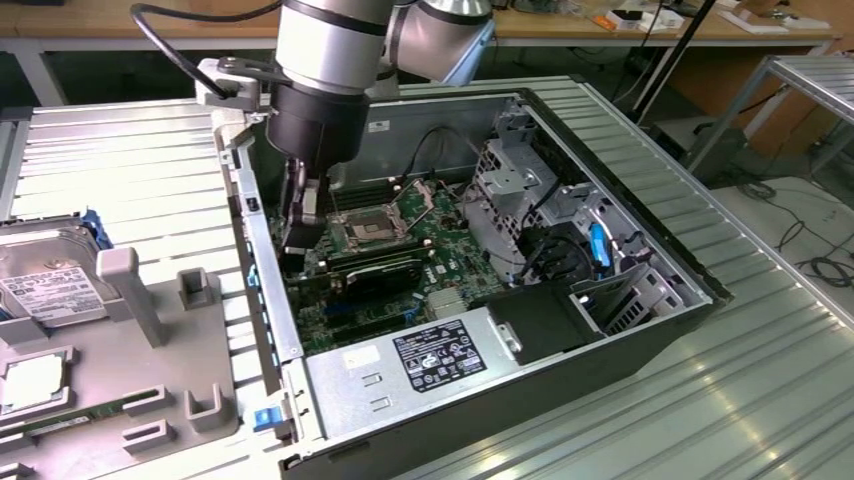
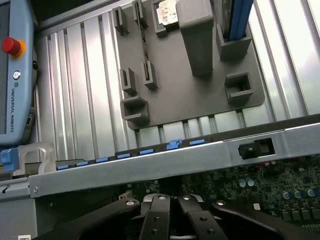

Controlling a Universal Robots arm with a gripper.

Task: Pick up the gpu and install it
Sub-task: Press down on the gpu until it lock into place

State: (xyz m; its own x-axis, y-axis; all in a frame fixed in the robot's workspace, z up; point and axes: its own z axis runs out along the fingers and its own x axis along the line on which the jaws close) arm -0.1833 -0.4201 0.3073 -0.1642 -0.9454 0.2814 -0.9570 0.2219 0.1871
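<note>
so the gripper [image 1: 302, 232] is down inside the open computer case [image 1: 641, 340], right along the wall on the exterior view's left. The gpu [image 1: 367, 268] looks already laid on the motherboard [image 1: 447, 250], a dark card running lengthwise across the board, starting just beside the fingertips and stretching toward the exterior view's right. Can't say if it's fully seated in its slot. From the wrist view the fingers [image 2: 155, 220] look pressed together with nothing between them. The gray parts tray [image 1: 147, 370] sits outside the case
</note>
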